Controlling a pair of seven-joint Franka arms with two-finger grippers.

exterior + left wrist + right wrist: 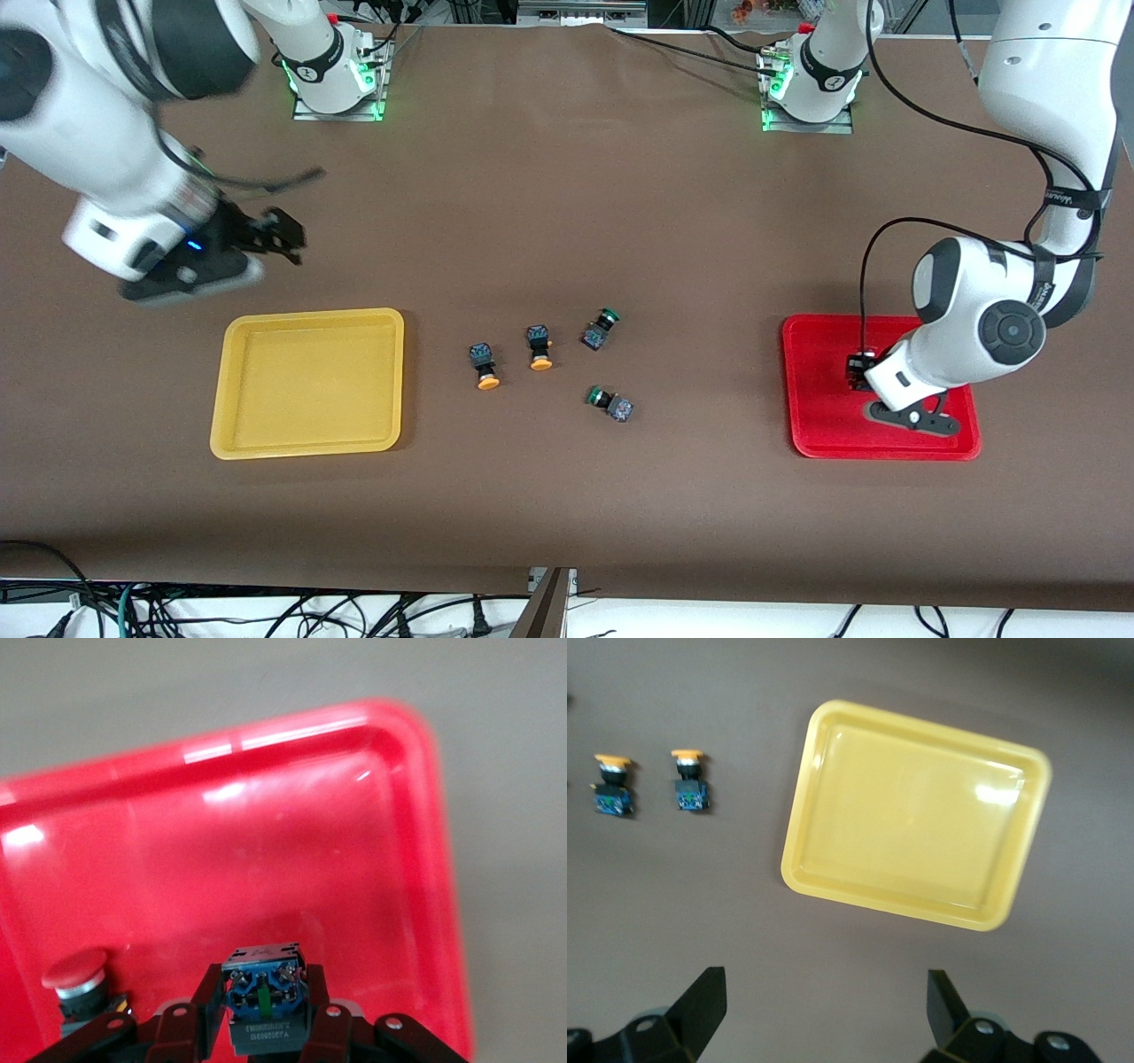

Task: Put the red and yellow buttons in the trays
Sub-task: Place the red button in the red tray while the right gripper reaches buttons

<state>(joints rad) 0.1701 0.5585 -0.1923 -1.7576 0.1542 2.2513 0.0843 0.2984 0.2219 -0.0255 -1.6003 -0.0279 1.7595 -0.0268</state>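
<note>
Left gripper point(266, 1041), two red buttons point(264, 997)

faint print on the held button's point(263, 997) label, unreadable, small lettering on left arm, illegible

The shallow red plastic tray point(416, 815) looks smooth and glossy, with bright streaks of glare along its rim and floor. The shallow yellow plastic tray point(917, 815) has the same slick sheen and a white highlight near one corner. Beneath both, the brown surface point(567, 221) is matt and even, like cloth or paper sheeting. The red-capped button point(75, 979) has a smooth, softly shiny plastic cap over a silvery metallic collar. The arms' white shells point(974, 328) look like hard, polished plastic, with black matt joints.
</note>
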